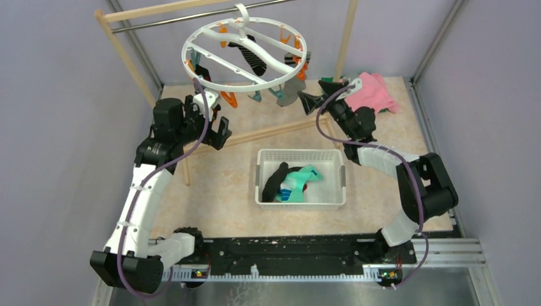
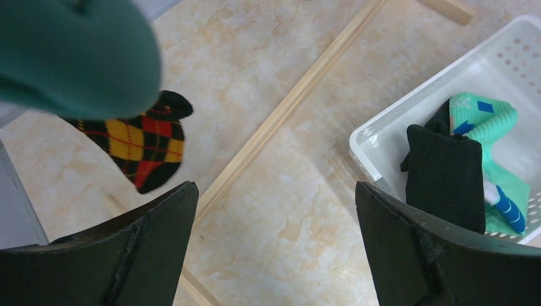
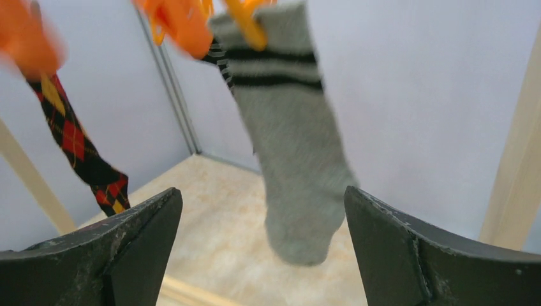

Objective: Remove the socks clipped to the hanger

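Note:
The hanger (image 1: 210, 35), a white ring with orange and teal clips, hangs from the rack at the back. A black-white striped sock (image 1: 253, 58) and a grey sock (image 1: 290, 93) dangle from it. My right gripper (image 1: 311, 102) is open just right of the grey sock. In the right wrist view that grey sock (image 3: 293, 140), black-banded and held by an orange clip (image 3: 245, 25), hangs free between the open fingers (image 3: 383, 242), with an argyle sock (image 3: 76, 146) to the left. My left gripper (image 1: 220, 131) is open and empty below the ring's left side, above the floor near the argyle sock (image 2: 140, 143).
A white slotted basket (image 1: 332, 158) at mid-table holds a black sock (image 1: 275, 180) and a teal sock (image 1: 300, 182). Pink cloth (image 1: 373, 92) and green cloth (image 1: 328, 81) lie at back right. The wooden rack's floor rail (image 1: 274, 131) crosses behind the basket.

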Available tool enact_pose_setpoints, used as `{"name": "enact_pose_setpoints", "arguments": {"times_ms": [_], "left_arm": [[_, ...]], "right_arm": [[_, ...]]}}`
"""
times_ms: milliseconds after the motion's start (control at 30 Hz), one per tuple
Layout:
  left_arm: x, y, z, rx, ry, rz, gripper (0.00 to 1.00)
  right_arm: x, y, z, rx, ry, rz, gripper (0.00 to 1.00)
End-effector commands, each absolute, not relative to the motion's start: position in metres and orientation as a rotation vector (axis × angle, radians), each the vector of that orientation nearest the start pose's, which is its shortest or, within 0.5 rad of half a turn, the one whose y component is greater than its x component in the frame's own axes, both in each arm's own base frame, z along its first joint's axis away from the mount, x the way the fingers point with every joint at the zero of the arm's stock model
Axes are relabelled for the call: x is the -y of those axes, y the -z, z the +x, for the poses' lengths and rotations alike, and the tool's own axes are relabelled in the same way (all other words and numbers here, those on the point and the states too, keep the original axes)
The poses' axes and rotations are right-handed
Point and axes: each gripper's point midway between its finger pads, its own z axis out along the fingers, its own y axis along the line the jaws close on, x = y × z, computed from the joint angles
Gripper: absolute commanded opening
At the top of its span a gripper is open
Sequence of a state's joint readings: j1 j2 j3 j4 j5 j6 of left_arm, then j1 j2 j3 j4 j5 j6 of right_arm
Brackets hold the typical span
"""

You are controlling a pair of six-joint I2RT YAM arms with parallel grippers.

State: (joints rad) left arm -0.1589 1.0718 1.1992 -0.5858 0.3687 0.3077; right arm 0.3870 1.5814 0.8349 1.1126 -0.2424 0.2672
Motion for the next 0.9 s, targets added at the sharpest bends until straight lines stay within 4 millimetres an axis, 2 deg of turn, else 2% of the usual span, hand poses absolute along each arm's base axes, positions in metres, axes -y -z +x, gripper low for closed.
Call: {"name": "enact_pose_setpoints", "arguments": {"times_ms": [0,167,267,367,433,567,667,700,733,867], "left_arm": [[0.1,-0.313,0.318,-1.878,0.342,0.583,0.99],[0.086,-0.316,0.322,-1.903,0.367,0.508,0.99],[0.082,-0.315,0.323,-1.92,0.391,0.488,0.99],[0.083,-0.308,0.321,-1.93,0.413,0.513,0.99],[0.088,-0.3,0.317,-1.946,0.449,0.55,0.99],[0.1,-0.284,0.298,-1.974,0.54,0.671,0.99],[0.109,-0.282,0.278,-1.96,0.606,0.759,0.99],[0.113,-0.283,0.271,-1.955,0.637,0.776,0.99],[0.117,-0.286,0.263,-1.944,0.674,0.794,0.99],[0.131,-0.294,0.238,-1.9,0.794,0.86,0.99]], "right_arm": [[-0.244,-0.337,0.453,-1.135,-0.766,-0.349,0.99],[-0.254,-0.331,0.482,-1.138,-0.764,-0.368,0.99],[-0.26,-0.326,0.482,-1.129,-0.783,-0.402,0.99],[-0.267,-0.323,0.473,-1.11,-0.82,-0.456,0.96],[-0.27,-0.326,0.467,-1.098,-0.84,-0.481,0.85],[-0.27,-0.338,0.452,-1.071,-0.87,-0.497,0.52],[-0.268,-0.349,0.435,-1.053,-0.893,-0.511,0.24],[-0.267,-0.352,0.428,-1.054,-0.902,-0.514,0.08],[-0.266,-0.355,0.423,-1.054,-0.908,-0.508,0.0],[-0.267,-0.365,0.394,-1.039,-0.924,-0.52,0.0]]}}
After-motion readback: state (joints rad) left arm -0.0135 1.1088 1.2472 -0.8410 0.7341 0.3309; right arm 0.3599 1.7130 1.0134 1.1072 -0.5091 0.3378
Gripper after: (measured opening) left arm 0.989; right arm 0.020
